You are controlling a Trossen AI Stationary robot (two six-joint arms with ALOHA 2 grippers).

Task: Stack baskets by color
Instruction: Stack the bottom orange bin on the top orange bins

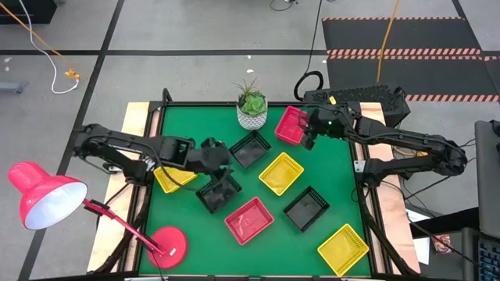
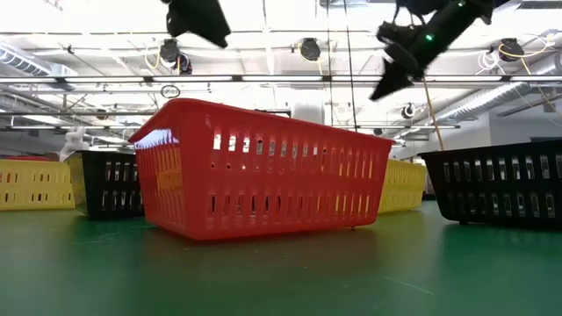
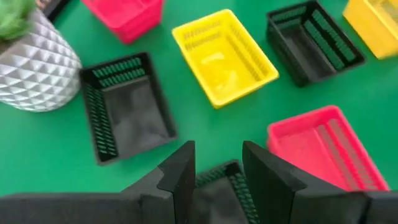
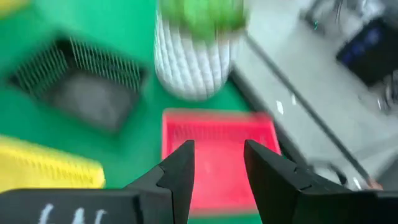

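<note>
Now the left gripper (image 1: 223, 173) is held over a black basket (image 1: 219, 193), jaws spread. At two o'clock, the right gripper (image 1: 306, 139) is poised, spread, beside a red basket (image 1: 290, 125).

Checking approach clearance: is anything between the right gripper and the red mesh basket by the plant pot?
Nothing visible: the right gripper hangs open directly over the red plastic mesh basket; the white ribbed plant pot stands beside it.
</note>
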